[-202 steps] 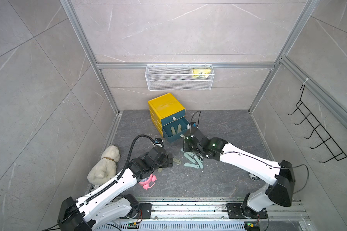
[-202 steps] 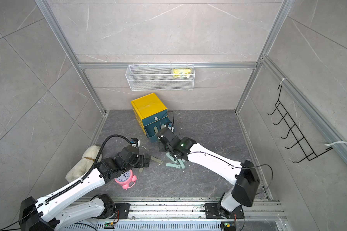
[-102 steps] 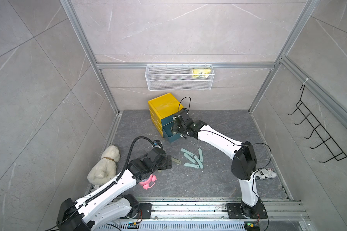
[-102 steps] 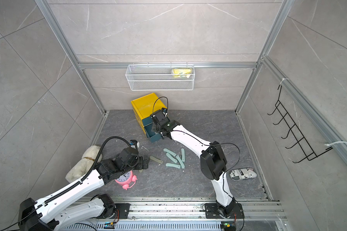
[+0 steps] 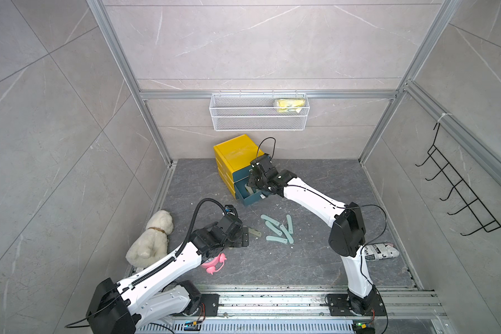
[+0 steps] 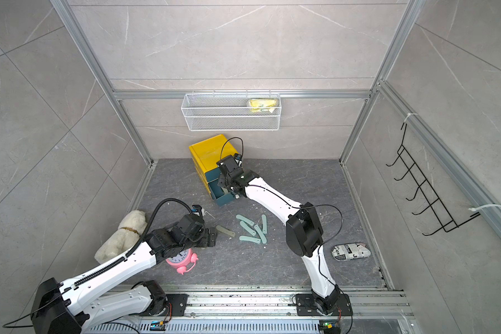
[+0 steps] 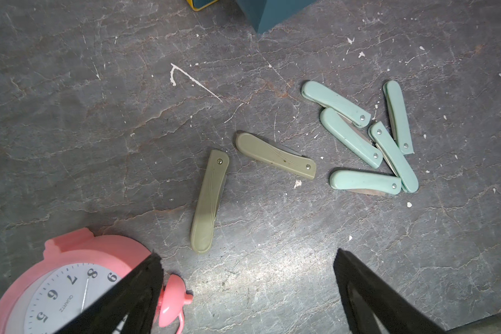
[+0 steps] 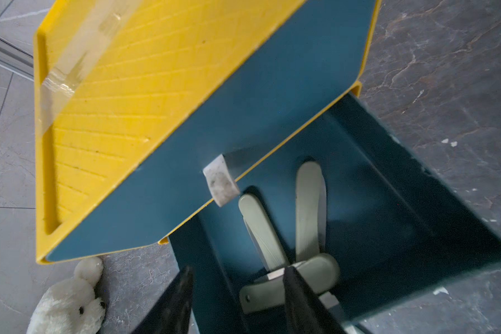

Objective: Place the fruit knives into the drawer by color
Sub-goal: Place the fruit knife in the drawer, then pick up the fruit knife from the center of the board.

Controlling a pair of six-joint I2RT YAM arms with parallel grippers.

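The drawer chest (image 5: pixel 234 151) (image 6: pixel 207 151) is yellow, and one of its dark teal drawers (image 5: pixel 254 199) (image 6: pixel 225 199) (image 8: pixel 388 185) is pulled out. Three olive fruit knives (image 8: pixel 308 208) lie inside it. My right gripper (image 5: pixel 253 185) (image 6: pixel 226 185) (image 8: pixel 239 269) hovers over that drawer, open and holding nothing. Two olive knives (image 7: pixel 209 202) (image 5: pixel 254 232) (image 6: pixel 225 230) and several pale teal ones (image 7: pixel 359 136) (image 5: pixel 278 231) (image 6: pixel 252 230) lie on the floor. Beside the olive pair is my left gripper (image 5: pixel 245 238) (image 6: pixel 213 238) (image 7: pixel 246 254), wide open and empty.
A pink alarm clock (image 5: pixel 214 261) (image 6: pixel 182 258) (image 7: pixel 55 283) sits right under the left arm. A white plush dog (image 5: pixel 151 240) lies at the left wall. A newsprint-patterned object (image 5: pixel 382 251) lies at the right. A wire basket (image 5: pixel 258 115) hangs on the back wall.
My right arm swung from the knives on the floor up to the open drawer and its jaws opened; an olive knife now lies in the drawer beneath them. The left arm has barely moved.
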